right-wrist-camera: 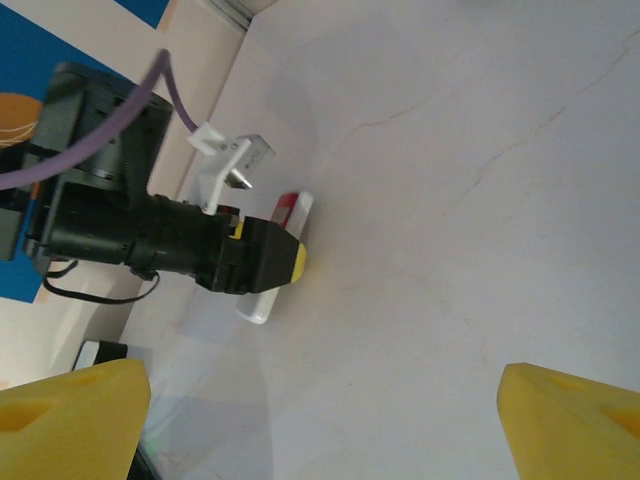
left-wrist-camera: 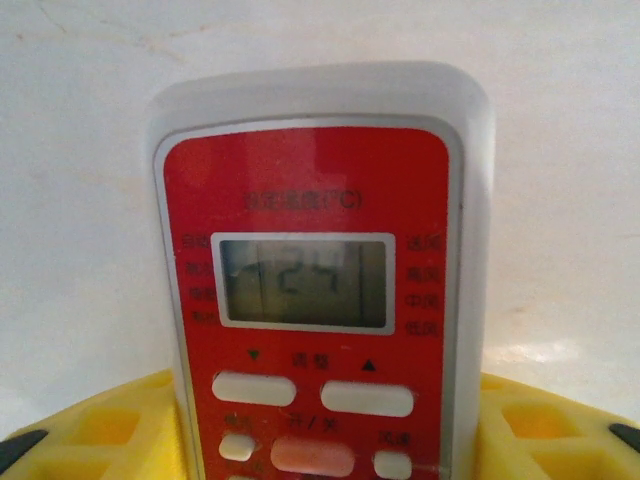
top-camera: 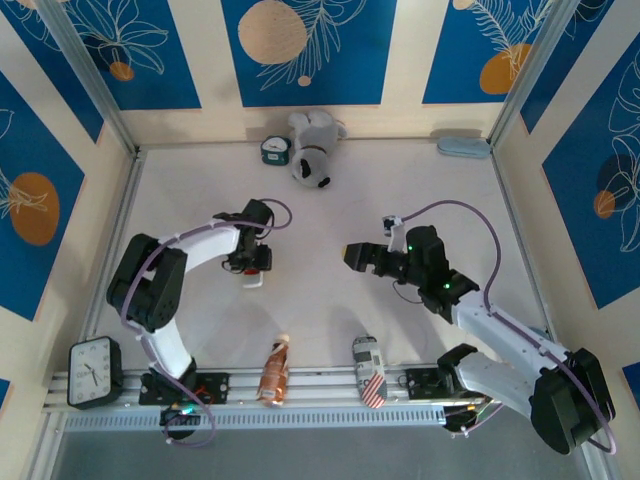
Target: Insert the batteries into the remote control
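Note:
My left gripper point(top-camera: 250, 265) is shut on the remote control point(left-wrist-camera: 320, 290), with a yellow pad against each of its long sides. The remote is white with a red face, a grey display and white buttons, and its face is turned toward the left wrist camera. From the right wrist view, the remote control point(right-wrist-camera: 257, 308) sticks out past both sides of the left gripper point(right-wrist-camera: 272, 262) and lies low over the table. My right gripper point(right-wrist-camera: 320, 410) is open with nothing between its yellow fingertips point(right-wrist-camera: 70, 415). It hovers right of centre, pointing toward the left gripper. The batteries are out of view.
A plush dog point(top-camera: 312, 148) and a small teal clock point(top-camera: 274, 150) sit at the back wall, with a pale blue case point(top-camera: 463, 147) at the back right. Near the front rail stand a black clock point(top-camera: 95, 370), an orange bottle point(top-camera: 274, 372) and a can point(top-camera: 369, 371).

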Motion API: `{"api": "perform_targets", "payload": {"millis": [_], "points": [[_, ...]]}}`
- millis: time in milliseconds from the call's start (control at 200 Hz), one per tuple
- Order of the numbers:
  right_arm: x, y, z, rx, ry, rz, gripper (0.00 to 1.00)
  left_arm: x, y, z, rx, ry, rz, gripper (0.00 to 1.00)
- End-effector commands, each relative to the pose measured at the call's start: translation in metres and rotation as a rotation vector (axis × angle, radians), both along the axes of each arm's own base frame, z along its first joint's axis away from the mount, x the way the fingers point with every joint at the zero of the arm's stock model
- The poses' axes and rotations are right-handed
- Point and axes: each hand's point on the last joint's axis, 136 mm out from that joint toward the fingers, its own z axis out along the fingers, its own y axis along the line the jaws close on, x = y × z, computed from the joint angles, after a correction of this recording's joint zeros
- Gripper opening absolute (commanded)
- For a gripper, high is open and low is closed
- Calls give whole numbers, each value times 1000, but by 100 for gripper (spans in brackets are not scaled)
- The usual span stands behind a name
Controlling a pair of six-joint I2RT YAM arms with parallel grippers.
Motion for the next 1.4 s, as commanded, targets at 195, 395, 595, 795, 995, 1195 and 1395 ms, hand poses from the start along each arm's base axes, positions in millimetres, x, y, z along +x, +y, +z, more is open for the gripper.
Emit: {"api": "perform_targets", "payload": {"millis": [195, 395, 595, 795, 995, 1195, 1395], "points": [[-2, -4, 2, 13, -25, 3, 90, 1, 7, -10, 73, 52, 37, 49], [-1, -7, 2, 14, -26, -6, 91, -4, 4, -16, 60, 83, 33, 53], [-1, -11, 3, 17, -29, -26, 91, -8, 1, -21, 37, 106, 28, 62], [-3, -14, 6, 15, -34, -36, 91, -8, -2, -20, 23, 105, 24, 65], [-6, -20, 4, -6, -29, -56, 91, -4, -6, -2, -7, 75, 23, 66], [-3, -42, 5, -134, -52, -144, 100, 11, -10, 70, -95, -117, 34, 96], [12, -81, 8, -299, -38, -346, 99, 15, 29, 167, -102, -488, 138, 100]]}}
